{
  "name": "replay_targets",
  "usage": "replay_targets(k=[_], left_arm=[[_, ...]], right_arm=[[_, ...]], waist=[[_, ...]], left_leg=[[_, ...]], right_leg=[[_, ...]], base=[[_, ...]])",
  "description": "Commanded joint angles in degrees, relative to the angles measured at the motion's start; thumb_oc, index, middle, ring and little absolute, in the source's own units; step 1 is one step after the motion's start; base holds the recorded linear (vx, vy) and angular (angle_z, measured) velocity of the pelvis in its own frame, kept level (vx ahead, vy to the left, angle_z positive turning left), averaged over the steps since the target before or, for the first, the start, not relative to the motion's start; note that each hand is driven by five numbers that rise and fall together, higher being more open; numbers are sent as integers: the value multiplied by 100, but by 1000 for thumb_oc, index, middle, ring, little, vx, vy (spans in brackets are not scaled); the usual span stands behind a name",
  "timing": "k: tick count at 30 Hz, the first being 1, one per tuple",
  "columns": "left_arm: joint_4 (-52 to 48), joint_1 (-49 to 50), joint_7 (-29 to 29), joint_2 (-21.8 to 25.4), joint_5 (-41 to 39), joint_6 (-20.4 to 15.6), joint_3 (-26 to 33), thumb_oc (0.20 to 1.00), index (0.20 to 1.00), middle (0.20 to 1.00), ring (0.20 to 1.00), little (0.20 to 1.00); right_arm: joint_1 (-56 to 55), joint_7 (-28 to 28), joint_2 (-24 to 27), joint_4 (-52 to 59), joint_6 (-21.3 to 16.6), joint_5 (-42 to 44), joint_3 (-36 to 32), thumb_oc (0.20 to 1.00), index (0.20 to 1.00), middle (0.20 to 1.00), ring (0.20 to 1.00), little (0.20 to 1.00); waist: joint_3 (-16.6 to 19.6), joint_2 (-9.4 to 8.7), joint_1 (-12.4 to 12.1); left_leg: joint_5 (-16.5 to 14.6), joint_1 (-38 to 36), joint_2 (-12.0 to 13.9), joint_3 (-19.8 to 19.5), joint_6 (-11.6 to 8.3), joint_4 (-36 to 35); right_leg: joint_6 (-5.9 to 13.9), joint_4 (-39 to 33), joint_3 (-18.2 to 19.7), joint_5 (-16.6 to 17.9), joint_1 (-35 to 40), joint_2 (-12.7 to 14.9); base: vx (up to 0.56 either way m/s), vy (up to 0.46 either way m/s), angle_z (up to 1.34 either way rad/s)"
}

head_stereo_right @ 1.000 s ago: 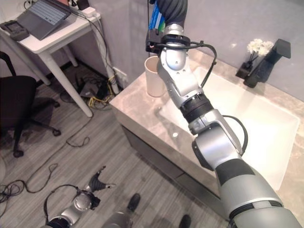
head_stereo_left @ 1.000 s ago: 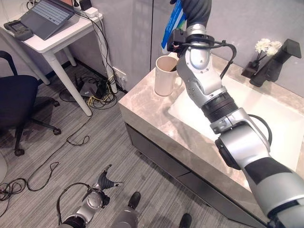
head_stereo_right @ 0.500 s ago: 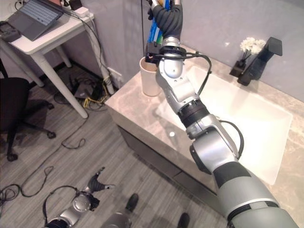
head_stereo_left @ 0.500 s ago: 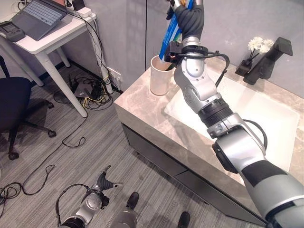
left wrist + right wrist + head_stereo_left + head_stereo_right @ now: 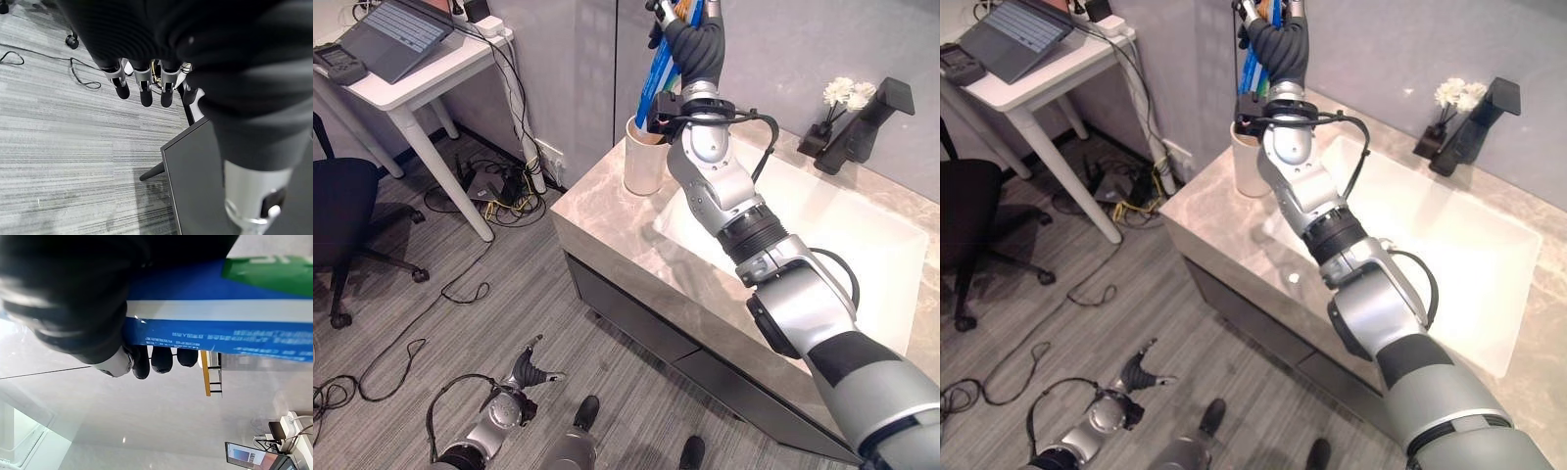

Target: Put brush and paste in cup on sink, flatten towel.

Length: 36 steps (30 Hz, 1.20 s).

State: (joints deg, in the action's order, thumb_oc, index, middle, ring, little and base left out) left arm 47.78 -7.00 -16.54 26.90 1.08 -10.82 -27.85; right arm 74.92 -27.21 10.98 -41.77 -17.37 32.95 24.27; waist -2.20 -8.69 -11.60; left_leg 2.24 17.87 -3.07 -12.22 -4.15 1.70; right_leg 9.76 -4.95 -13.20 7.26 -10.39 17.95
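A cream cup [image 5: 644,162] stands on the left corner of the marble sink counter [image 5: 607,211]. My right hand [image 5: 692,41] is raised above the cup and shut on a long blue toothpaste pack [image 5: 660,76]. The pack hangs steeply, and its lower end sits at the cup's mouth. In the right wrist view the blue pack [image 5: 220,318] with a green end crosses the palm, and dark fingertips [image 5: 161,360] curl round it. My left hand [image 5: 525,376] hangs low over the floor with relaxed fingers [image 5: 142,90] and holds nothing.
A white basin [image 5: 822,235] lies right of the cup. At the back right are a black faucet [image 5: 867,132] and white flowers [image 5: 847,93]. A white desk [image 5: 406,88] with a laptop, a black chair [image 5: 342,215] and floor cables lie to the left.
The camera has shifted a little. My right hand has brought the toothpaste pack down and over the cup, so its lower end now meets the cup's mouth. The left hand stays put.
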Motion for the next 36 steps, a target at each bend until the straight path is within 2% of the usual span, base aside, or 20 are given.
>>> replay_targets(k=[1, 23, 36], left_arm=[[-30, -211, -39, 205, 40, -188, -3, 1000, 1000, 1000, 1000, 1000], [-169, -226, -77, 283, 19, -230, -22, 1000, 1000, 1000, 1000, 1000], [-361, -349, -153, 433, 201, -245, -91, 1000, 1000, 1000, 1000, 1000]], right_arm=[[483, 60, 370, 151, -255, -65, -3, 200, 200, 200, 200, 200], [568, -70, 478, -22, -169, -368, 70, 200, 200, 200, 200, 200], [632, -68, 427, -36, -190, -362, 143, 200, 200, 200, 200, 200]], waist=[[-208, 9, -138], [-343, 39, -259], [-398, 22, -232]], left_leg=[[114, -316, -5, 196, 84, -670], [172, -127, -23, 149, 63, -670], [182, -80, -29, 147, 69, -670]], right_leg=[[524, -5, 373, 1570, 498, 380], [524, -5, 304, 1536, 387, 373], [524, -5, 300, 1588, 391, 381]], base=[[0, 0, 0], [0, 0, 0], [0, 0, 0]])
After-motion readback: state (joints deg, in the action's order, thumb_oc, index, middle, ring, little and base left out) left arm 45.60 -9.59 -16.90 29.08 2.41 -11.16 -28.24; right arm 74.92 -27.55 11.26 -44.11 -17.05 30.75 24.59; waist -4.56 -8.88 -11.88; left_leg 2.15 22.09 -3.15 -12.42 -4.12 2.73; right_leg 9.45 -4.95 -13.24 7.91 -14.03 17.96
